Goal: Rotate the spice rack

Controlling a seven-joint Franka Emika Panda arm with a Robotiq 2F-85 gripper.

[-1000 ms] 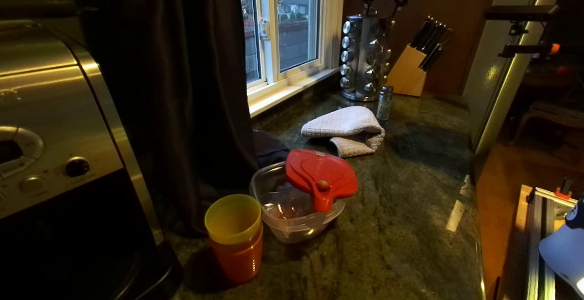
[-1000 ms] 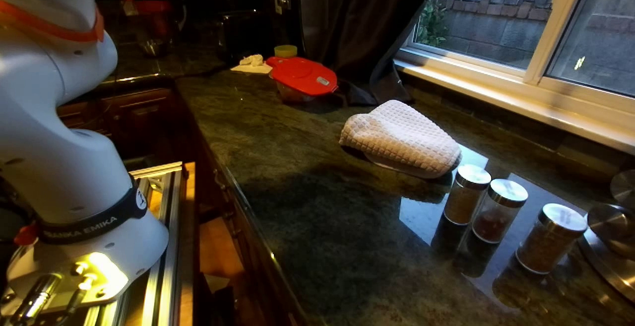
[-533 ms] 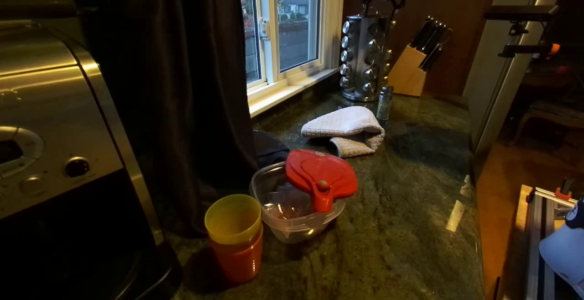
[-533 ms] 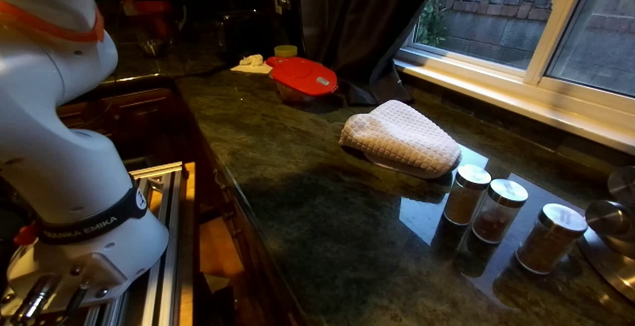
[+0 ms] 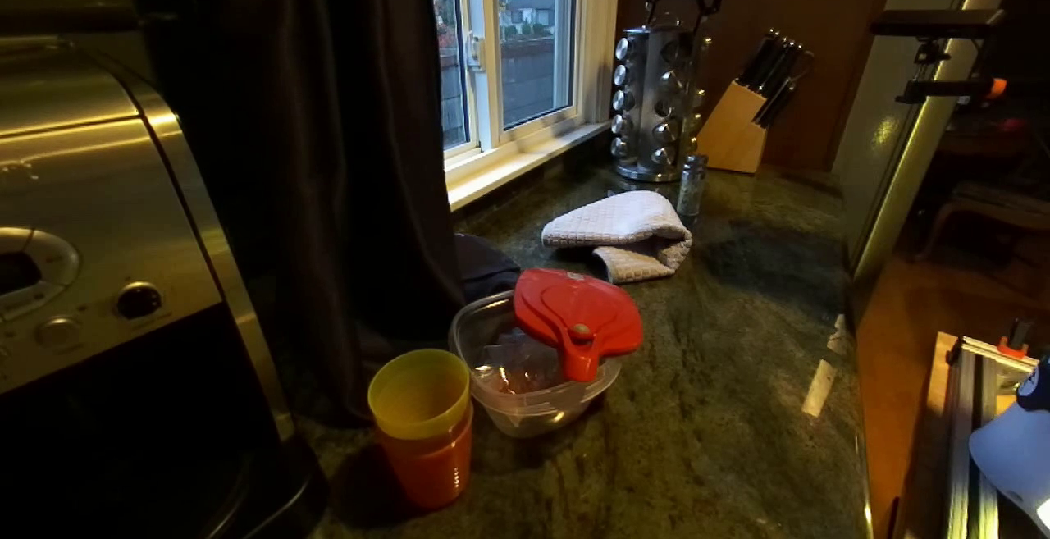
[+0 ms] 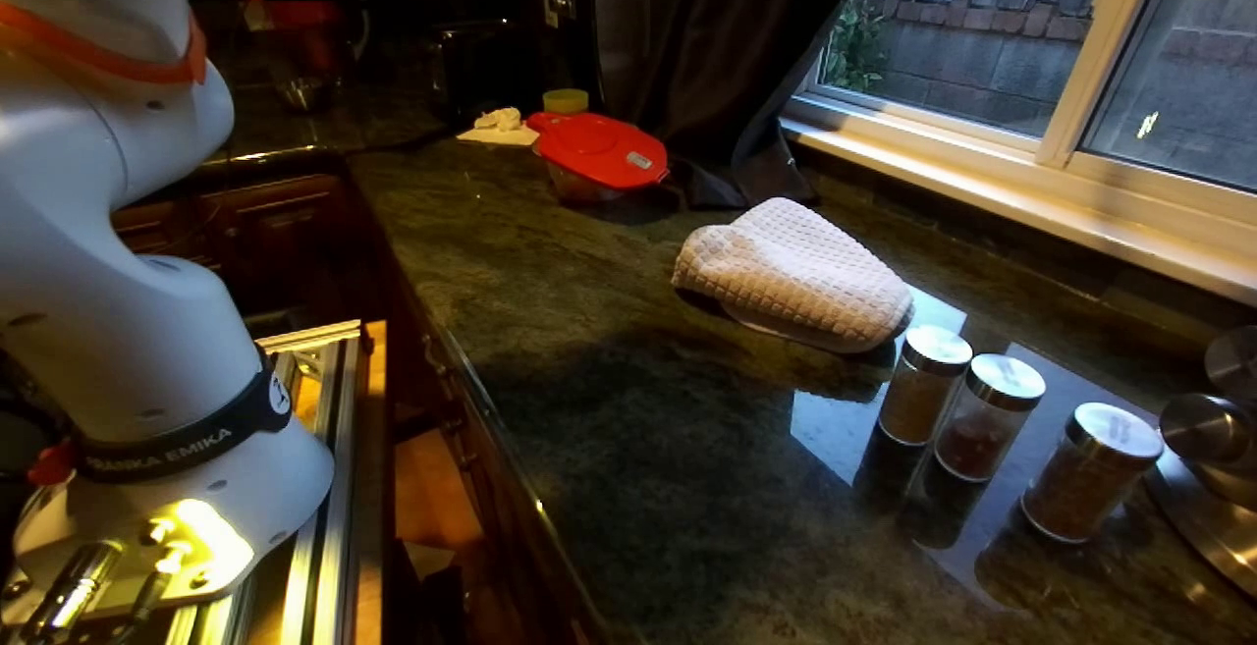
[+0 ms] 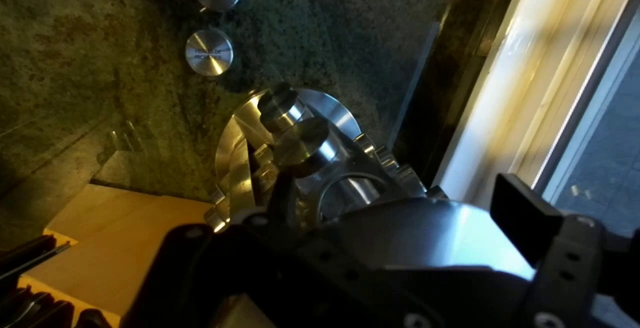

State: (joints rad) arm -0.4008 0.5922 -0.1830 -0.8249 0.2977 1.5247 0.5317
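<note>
The spice rack (image 5: 652, 104) is a tall upright tower with silvery lids, standing by the window in an exterior view. In an exterior view only its edge with some lids (image 6: 1206, 429) shows at the far right. In the wrist view I see it from above, its round shiny top (image 7: 430, 233) lying between my fingers (image 7: 525, 218). My gripper (image 5: 676, 20) is open, pointing down at the rack's top, its fingers spread to either side. It also shows in the wrist view (image 7: 397, 193). I cannot tell whether a finger touches the rack.
The knife block (image 5: 732, 133) stands close beside the rack. Loose spice jars (image 6: 990, 419) stand before it; two lids (image 7: 209, 52) show in the wrist view. A towel (image 5: 623, 223) lies on the counter. The window sill (image 7: 490, 93) is close on the rack's other side.
My gripper has moved slightly left and up in an exterior view. The rack's lids at the edge of an exterior view have shifted slightly, so the rack has turned a little.
</note>
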